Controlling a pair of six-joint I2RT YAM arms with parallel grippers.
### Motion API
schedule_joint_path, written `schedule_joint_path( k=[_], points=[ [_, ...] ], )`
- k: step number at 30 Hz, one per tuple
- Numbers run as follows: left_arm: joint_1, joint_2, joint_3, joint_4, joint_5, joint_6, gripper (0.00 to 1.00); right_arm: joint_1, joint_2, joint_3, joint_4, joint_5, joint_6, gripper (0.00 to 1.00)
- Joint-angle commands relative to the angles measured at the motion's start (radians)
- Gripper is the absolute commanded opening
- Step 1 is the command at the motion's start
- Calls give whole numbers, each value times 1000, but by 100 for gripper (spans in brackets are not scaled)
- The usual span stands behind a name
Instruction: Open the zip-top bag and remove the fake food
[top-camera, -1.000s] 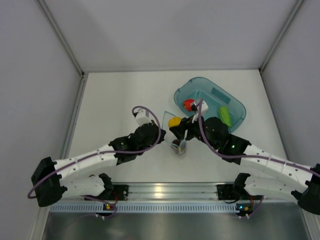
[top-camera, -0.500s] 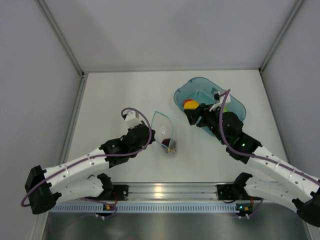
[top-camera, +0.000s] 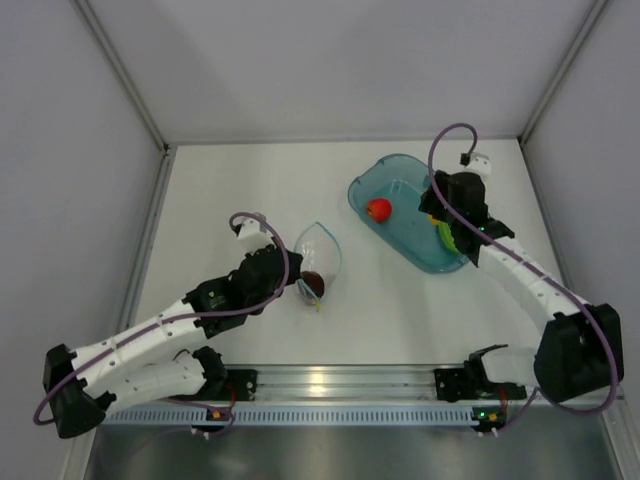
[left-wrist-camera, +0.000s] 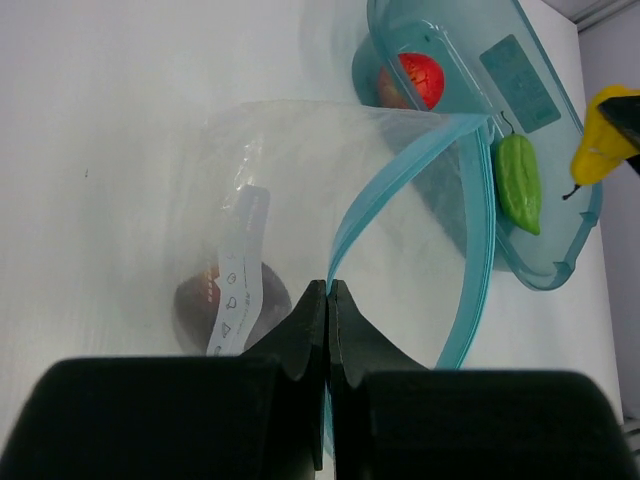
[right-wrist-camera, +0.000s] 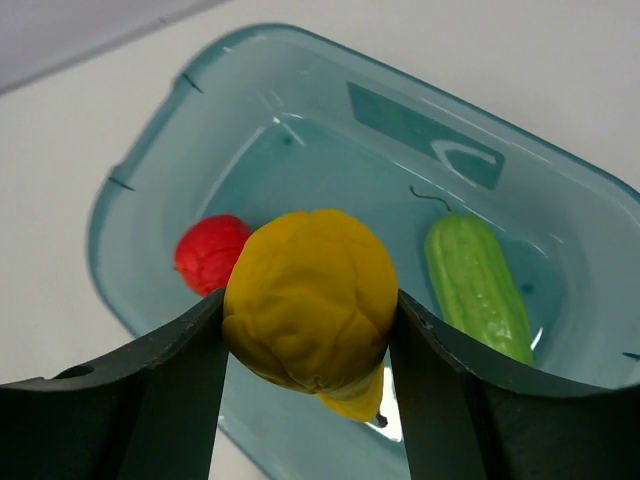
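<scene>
White tabletop (top-camera: 230, 190), closed in by grey panels on three sides, is seen beneath both arms. Near its middle the zip-top bag (top-camera: 322, 248) is found, lying just left of the teal tray (top-camera: 410, 158) with its mouth spread wide, so that the light blue zip strip (left-wrist-camera: 400, 170) is drawn into a loop. One lip of that strip is pinched by the left gripper (left-wrist-camera: 327, 290), whose fingers are pressed flat together on it. Inside the bag, at the end nearest this gripper, the dark maroon piece (left-wrist-camera: 200, 300) is seen through the crinkled plastic, partly covered by a white printed label (left-wrist-camera: 240, 265).

Over the right part of the tray the right gripper (right-wrist-camera: 308, 312) is held, and the yellow pear-like piece (right-wrist-camera: 310, 285) is clamped between its two fingers (the stalk end points downward). Its jaws are kept apart only by the width of that piece. On the tray floor two pieces are already laid: the red round piece (right-wrist-camera: 208, 252) toward the left end and the green oblong piece (right-wrist-camera: 475, 285) toward the right, well apart from each other. In the overhead view the green piece is partly hidden by the right arm.
</scene>
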Motion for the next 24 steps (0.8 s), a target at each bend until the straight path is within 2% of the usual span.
schedule_joint_path(
  k=[1, 5, 8, 10, 12, 17, 20, 24],
  points=[
    [5, -42, 40, -4, 3, 31, 0, -47, 97, 60, -22, 27, -26, 60],
    [5, -53, 40, -2, 3, 34, 0, -51, 228, 80, -23, 40, -33, 65],
    [7, -41, 48, -2, 11, 31, 0, -50, 274, 97, -36, 38, -34, 74],
    [7, -24, 52, -2, 9, 31, 0, -48, 275, 97, -34, 26, -37, 84],
    [7, -13, 57, -2, 6, 25, 0, -50, 262, 98, -40, 9, -45, 99],
    [7, 1, 69, 2, -3, -15, 0, -48, 145, 78, -48, -63, -43, 99],
    [7, 10, 77, 5, -14, -41, 0, -47, 49, 49, -42, -163, -40, 99],
    [7, 19, 83, 4, -41, -82, 0, -33, -27, 48, -89, -329, -30, 86]
  ],
)
